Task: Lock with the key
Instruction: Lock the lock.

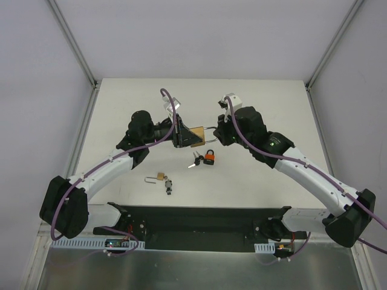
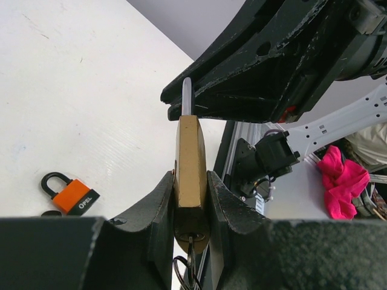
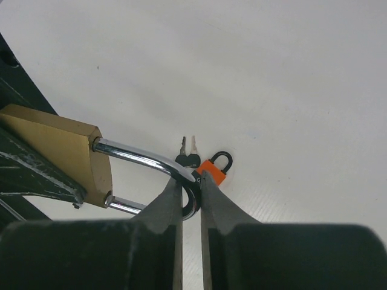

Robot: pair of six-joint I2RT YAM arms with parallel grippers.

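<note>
Top view: brass padlock [image 1: 197, 138] held off the table [image 1: 266, 103] between both arms, mid-table. Left gripper [image 1: 187, 138] is on its body, right gripper [image 1: 213, 135] at the shackle end. Orange padlock [image 1: 210, 158] with keys [image 1: 195, 161] lies on the table just near of it; a small brass padlock [image 1: 159, 176] lies closer to the bases. Left wrist: fingers [image 2: 160, 211] pressed on both flat faces of the body, shackle [image 2: 187, 96] pointing away. Something dark hangs at the keyway, probably a key [image 2: 190, 254] on its ring, but too cropped to be sure. Right wrist: fingers [image 3: 166, 205] pinch the shackle's bend. Progress: lock lifted and braced. Both shackle legs sit in the body, so the key turn remains, by my reading.
</note>
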